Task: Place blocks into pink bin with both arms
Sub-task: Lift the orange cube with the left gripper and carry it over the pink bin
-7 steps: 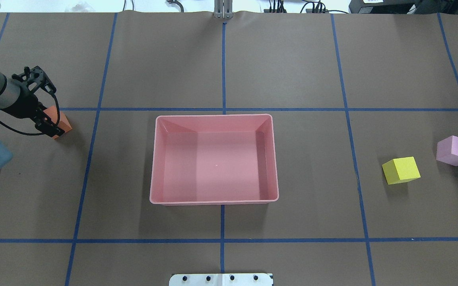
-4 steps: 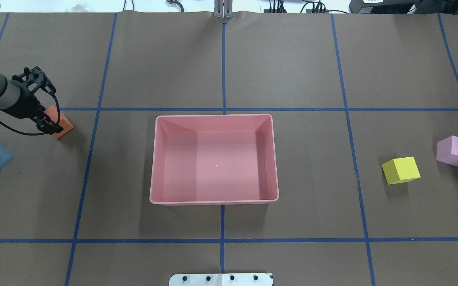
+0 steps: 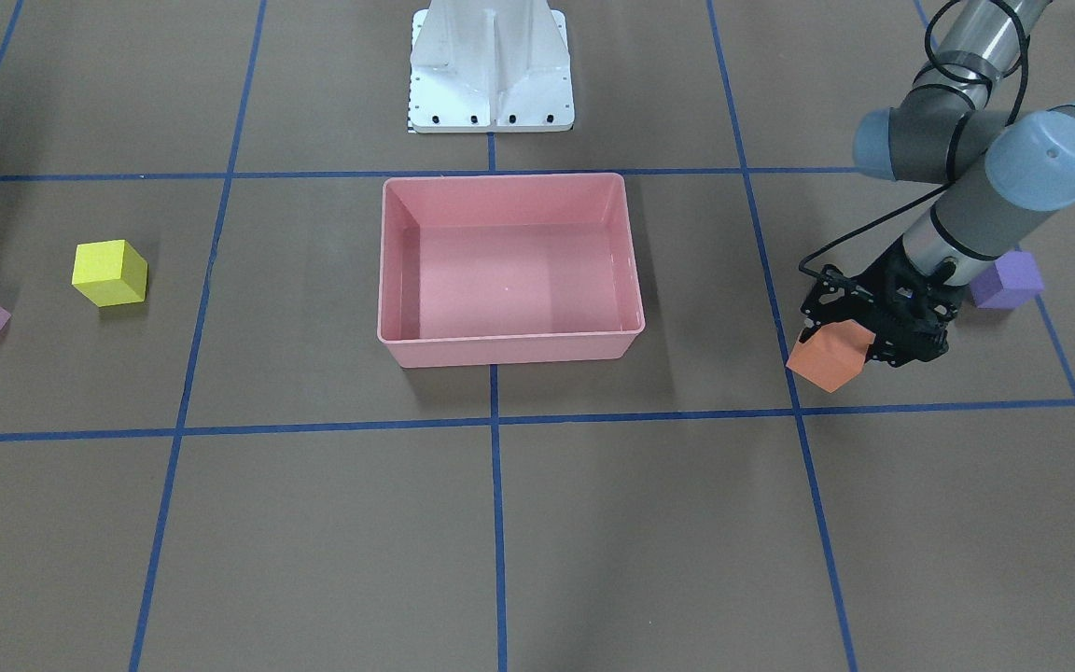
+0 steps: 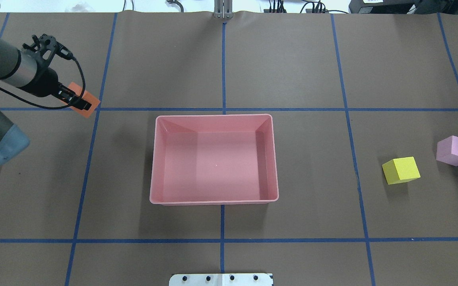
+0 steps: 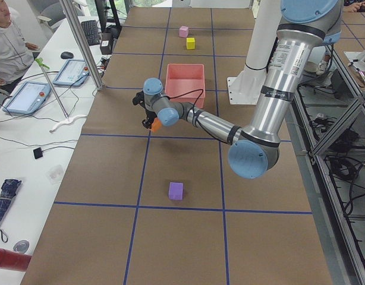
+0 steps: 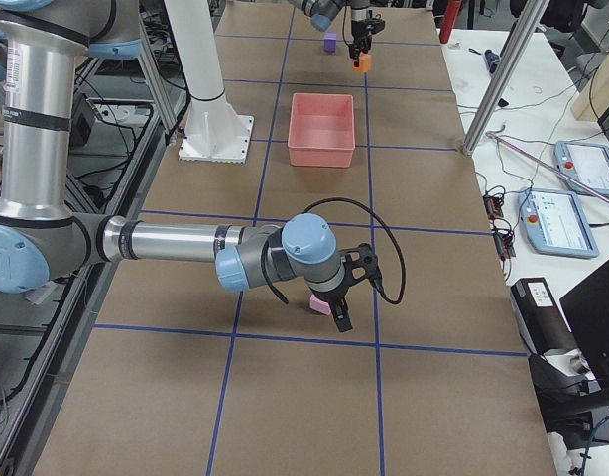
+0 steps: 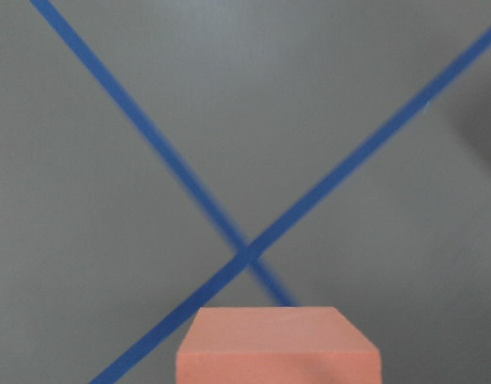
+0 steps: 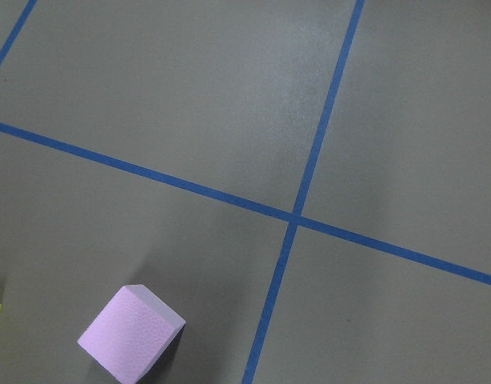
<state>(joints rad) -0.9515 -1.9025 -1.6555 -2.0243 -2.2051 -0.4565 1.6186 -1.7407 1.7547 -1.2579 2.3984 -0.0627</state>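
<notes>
Jaws of the left gripper (image 4: 82, 104) closed on the orange block (image 4: 87, 96); a second ago the block sat low on the worktop (image 4: 292, 59), and it now hangs clear of it, shifted toward the pink bin (image 4: 155, 159) but short of the rim. Bin holds no block yet. Right gripper (image 6: 340, 315) hovers by the pink-lilac block (image 4: 455, 150); its jaws are open. Yellow block (image 4: 401, 170) and purple block (image 3: 1007, 280) rest on the worktop. Judged: first carry under way.
</notes>
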